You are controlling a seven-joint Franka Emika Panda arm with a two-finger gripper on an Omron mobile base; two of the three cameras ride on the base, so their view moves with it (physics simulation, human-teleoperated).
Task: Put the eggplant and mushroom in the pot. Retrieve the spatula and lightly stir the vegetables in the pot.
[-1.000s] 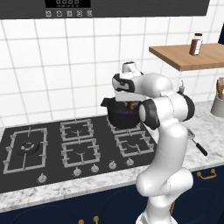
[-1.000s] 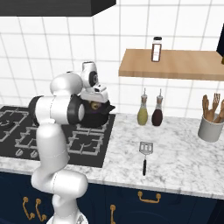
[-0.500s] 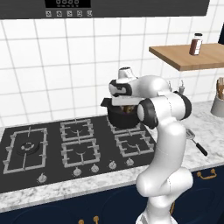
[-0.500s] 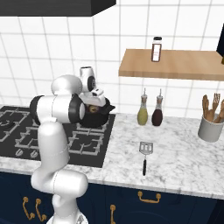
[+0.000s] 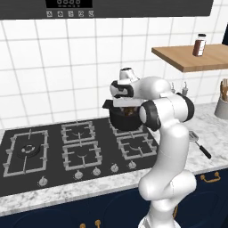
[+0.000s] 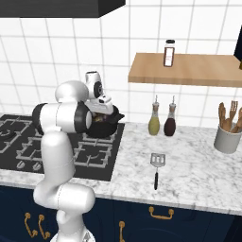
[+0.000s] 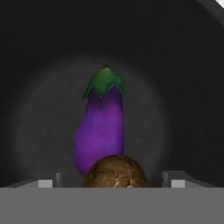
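Observation:
Above the black pot on the back right burner, my gripper points down into it. On the pot's dark floor lies the glossy purple eggplant with its green cap away from me. The tan-brown mushroom rests between my fingertips, which stand wider than it, so the gripper is open. The spatula lies on the marble counter right of the stove, its handle toward the front edge; it also shows as spatula.
The gas hob spreads left of the pot. Two bottles stand by the wall. A grey cup of wooden utensils is at the far right. A wooden shelf with a jar hangs above the counter.
The hand has shifted only slightly over the pot; no more of the pot's rim shows in the left base view than before.

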